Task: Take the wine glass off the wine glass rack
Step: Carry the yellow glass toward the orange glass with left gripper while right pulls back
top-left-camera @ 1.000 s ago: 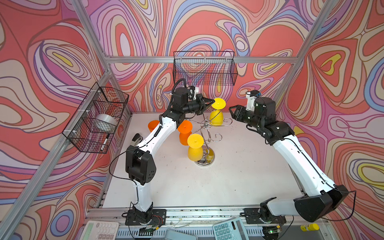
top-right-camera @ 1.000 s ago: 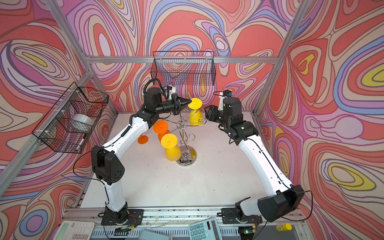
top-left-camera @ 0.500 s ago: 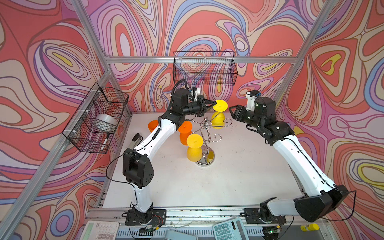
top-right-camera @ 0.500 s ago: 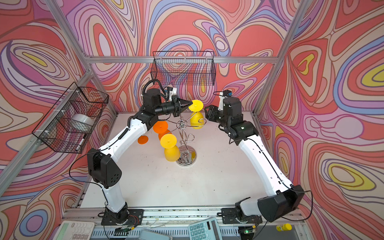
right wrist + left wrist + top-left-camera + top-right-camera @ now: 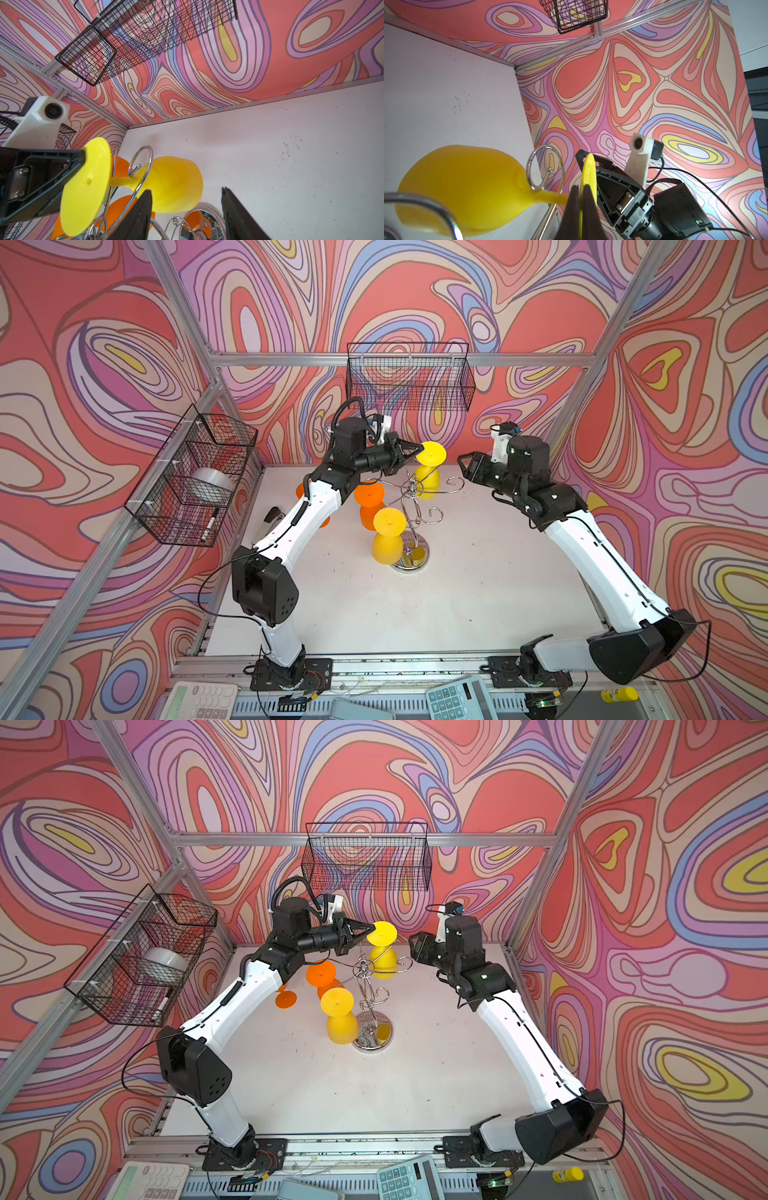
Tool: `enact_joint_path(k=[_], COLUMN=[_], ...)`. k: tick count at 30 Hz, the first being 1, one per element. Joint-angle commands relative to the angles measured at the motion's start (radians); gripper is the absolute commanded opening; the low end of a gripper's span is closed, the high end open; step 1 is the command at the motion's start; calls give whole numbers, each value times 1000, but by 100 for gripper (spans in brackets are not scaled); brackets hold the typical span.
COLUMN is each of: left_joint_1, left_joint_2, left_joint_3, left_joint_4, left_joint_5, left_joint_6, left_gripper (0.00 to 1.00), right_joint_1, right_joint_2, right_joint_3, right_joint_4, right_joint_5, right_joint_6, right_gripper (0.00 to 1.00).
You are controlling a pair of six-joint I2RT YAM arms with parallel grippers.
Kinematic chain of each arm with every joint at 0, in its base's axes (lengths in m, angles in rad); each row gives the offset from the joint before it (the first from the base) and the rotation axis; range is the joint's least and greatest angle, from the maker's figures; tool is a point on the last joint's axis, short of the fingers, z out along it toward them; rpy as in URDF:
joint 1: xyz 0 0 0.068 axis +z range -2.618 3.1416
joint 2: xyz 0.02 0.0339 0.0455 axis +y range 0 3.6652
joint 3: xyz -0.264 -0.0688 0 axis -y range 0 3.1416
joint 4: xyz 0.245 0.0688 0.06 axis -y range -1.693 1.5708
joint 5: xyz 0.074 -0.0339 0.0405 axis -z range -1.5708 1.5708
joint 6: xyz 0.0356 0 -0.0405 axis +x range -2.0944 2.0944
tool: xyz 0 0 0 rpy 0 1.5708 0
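The workspace is a white table (image 5: 478,593) enclosed by walls printed with swirling red, pink and lilac bands. Two black mesh baskets (image 5: 409,377) hang on the walls and play no part in this step.

**Position of parts.** The wine glass rack (image 5: 412,506) stands near the table centre on its mirror base. The yellow wine glass (image 5: 428,481) hangs upside down on the far side of the rack. Its stem (image 5: 550,196) passes through a curled chrome hook (image 5: 545,147), so the foot (image 5: 588,172) above the hook carries the weight and the bowl (image 5: 456,187) hangs below it. An orange glass (image 5: 369,502) and an amber glass (image 5: 388,535) hang on other hooks, nearer the camera.

**End effectors.** The left gripper (image 5: 411,449) is clenched on the rim of the foot, with the thin disc pinched edge-on between its fingers. The rim is probably chosen because it is the only part clear of the wire. The right gripper (image 5: 463,467) is released. Its jaws stand apart just beside the bowl and, as far as can be seen, do not touch it. This position suits steadying or receiving the bowl.

**Status.** The glass is not yet off the rack. Judged from the hook shape, the stem must slide sideways out through the open end of the curl. A straight lift would catch the bowl or tip the rack.

**Caution.** The edge pinch offers little resistance to twisting. The neighbouring glasses hang close by.
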Motion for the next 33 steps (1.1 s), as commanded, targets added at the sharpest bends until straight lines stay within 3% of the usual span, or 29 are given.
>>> enact_joint_path(k=[1,14,19,26,33], left_joint_1=[24,91,109,178,265], left_joint_2=[-38,64,99,64,-23], left_joint_3=[-4,128,200,228,176], left_joint_4=[-36,30,-47,-166,-190], left_joint_5=[0,-21,-57,-127,-122], left_joint_6=[54,79,172,316,322], left_gripper=[0,0,0,0,0], right_joint_1=[4,4,4,5,4], right_joint_2=[-18,-30,-37,-35,-30], right_joint_3=[-11,-15,-15,-11,9], right_joint_4=[15,0,-6,-6,-7], right_joint_5=[-1,6,9,10,0], right_joint_6=[6,-1,-8,-16,-20], right_gripper=[57,56,56,56,56])
